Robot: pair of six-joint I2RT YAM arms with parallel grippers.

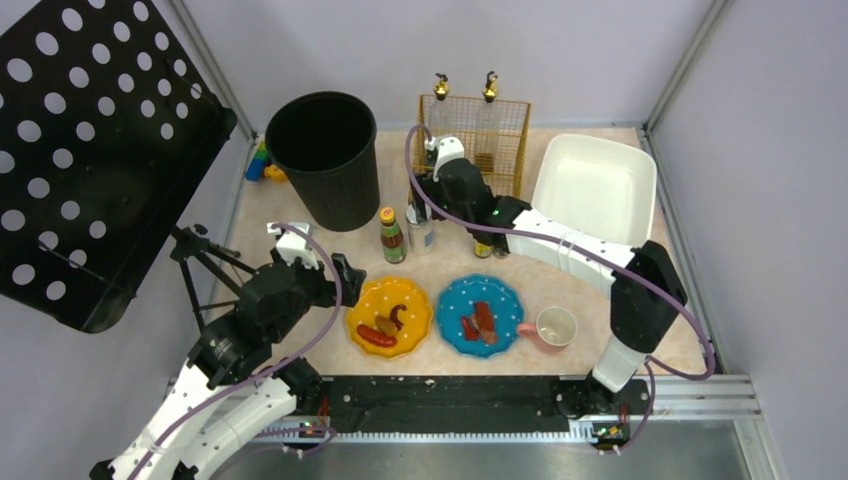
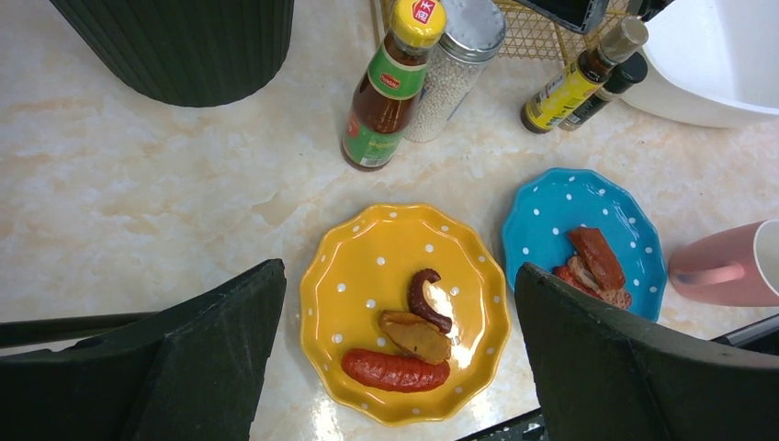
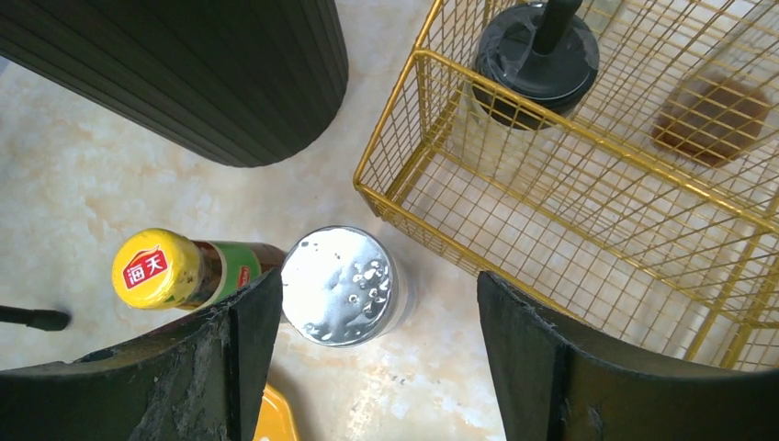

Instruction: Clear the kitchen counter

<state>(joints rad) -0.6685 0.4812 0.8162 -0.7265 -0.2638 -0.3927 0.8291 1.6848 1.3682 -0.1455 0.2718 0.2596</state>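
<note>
"What is sitting under the right pincer [image 3: 375,289]?"

"A silver-lidded shaker jar [image 3: 338,285] is standing below the gap between its fingers. A yellow-capped sauce bottle [image 3: 156,268] is standing just beside one finger. A gold wire basket [image 3: 478,211] and a black ribbed bin [image 3: 184,73] are sitting just ahead."

"And under the left pincer [image 2: 400,276]?"

"A yellow plate [image 2: 367,276] is lying below the gap, carrying a sausage [image 2: 395,370]. A blue plate [image 2: 560,211] and a pink mug [image 2: 726,266] are sitting off to one side."
</note>
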